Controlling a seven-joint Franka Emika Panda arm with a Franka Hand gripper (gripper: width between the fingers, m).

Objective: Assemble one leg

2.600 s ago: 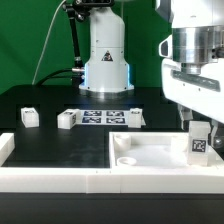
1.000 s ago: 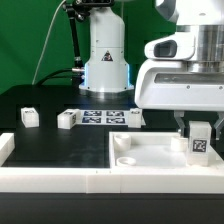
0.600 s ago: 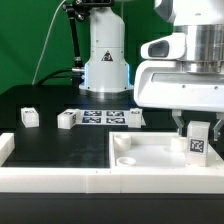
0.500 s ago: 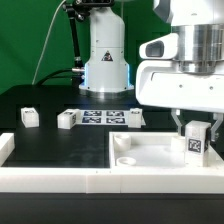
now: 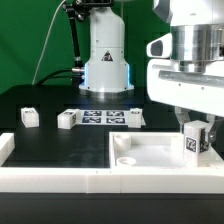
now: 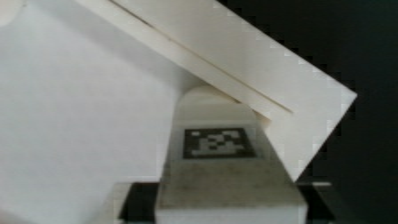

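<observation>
My gripper (image 5: pixel 195 126) is shut on a white leg (image 5: pixel 196 141) with a black-and-white tag, held upright over the exterior view's right side of the large flat white square piece (image 5: pixel 150 152). In the wrist view the leg (image 6: pixel 221 150) stands between my dark fingers (image 6: pixel 143 200), its far end at the piece's raised rim (image 6: pixel 267 90) near a corner. Three more legs lie on the table: one at the exterior view's left (image 5: pixel 28 116), one beside the marker board (image 5: pixel 67 119), one at the board's other end (image 5: pixel 134 118).
The marker board (image 5: pixel 102 117) lies in front of the robot base (image 5: pixel 106 60). A white rail (image 5: pixel 60 178) runs along the near edge, with an upturned end (image 5: pixel 5 147) at the exterior view's left. A round socket (image 5: pixel 126 159) shows in the square piece.
The wrist has turned about its upright axis with the leg in its grip; the leg's tagged face now points more toward the exterior view's left. The leg has stayed over the same corner.
</observation>
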